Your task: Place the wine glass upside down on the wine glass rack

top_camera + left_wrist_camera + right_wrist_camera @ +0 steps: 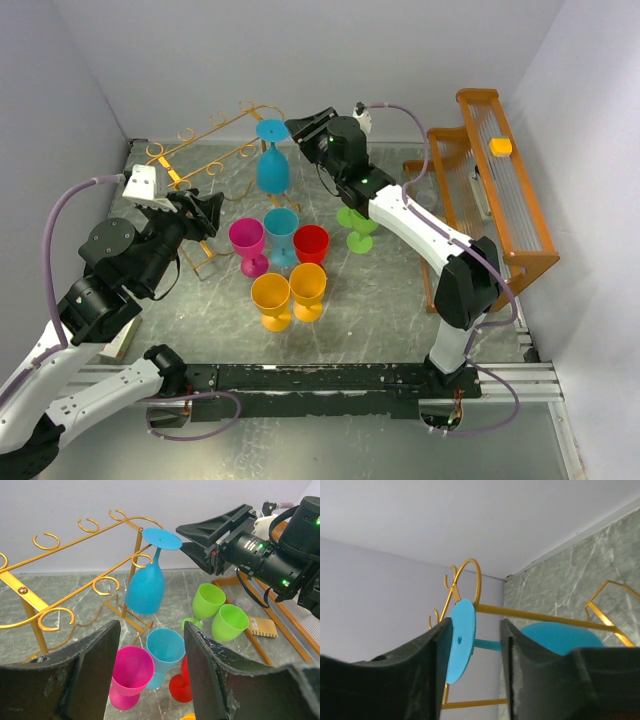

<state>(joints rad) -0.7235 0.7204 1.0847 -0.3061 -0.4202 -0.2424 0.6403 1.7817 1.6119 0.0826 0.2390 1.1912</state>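
A blue wine glass hangs upside down on the gold wire wine glass rack, with its round base resting on the rails at the rack's right end. My right gripper is open just right of that base, level with the rails. In the right wrist view the base stands against the left finger and the stem crosses the gap, with the jaws apart. In the left wrist view the glass hangs free from the rack. My left gripper is open and empty beside the rack's foot.
Upright glasses stand mid-table: pink, teal, red, two orange and two green. A wooden slatted rack with a yellow block stands at the right wall.
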